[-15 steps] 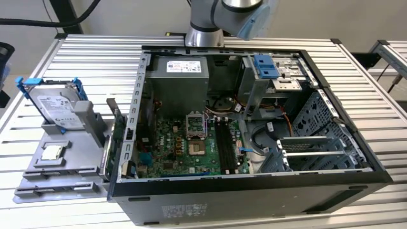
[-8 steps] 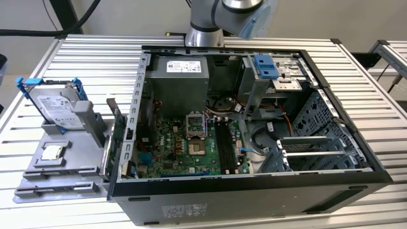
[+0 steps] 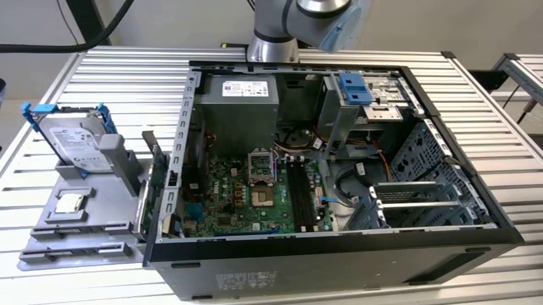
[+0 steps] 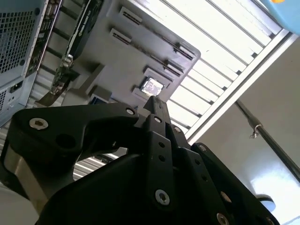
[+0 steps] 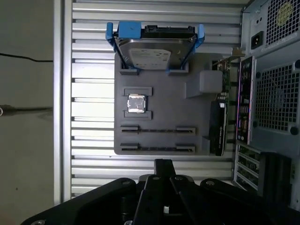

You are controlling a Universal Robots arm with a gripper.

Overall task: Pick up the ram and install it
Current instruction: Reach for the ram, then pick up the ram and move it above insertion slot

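Grey plastic makes up the tray [image 5: 173, 112], which lies on the slatted metal tabletop [image 5: 89, 93] just beside the open computer case [image 3: 339, 267]. On the tray a hard drive [image 5: 154, 51] in a blue frame stands propped at one end. A small square processor chip [image 5: 136, 103] rests in its pocket nearby. Beyond the chip are two long narrow holders [image 5: 158, 131]. Each shows a thin dark line along its length, and I cannot tell whether that is a groove or a stick seen edge-on. A dark card [image 5: 217, 131] stands at the tray's edge nearest the case, its face turned away.

In both wrist views the black tool [image 5: 163, 164] has its fingers drawn together to a single narrow tip, clenched, with nothing to be seen between them. Its linkage hides the space directly below it. In the first wrist view the tip lines up with the tray's edge beside the long holders; its height above them cannot be judged.

In the exterior view the arm [image 3: 288, 25] is cut off at the top of the picture. Inside the case, the motherboard [image 3: 229, 190] carries long black slots [image 3: 299, 187]. Whether the ram is seated in one of them is too small to tell.
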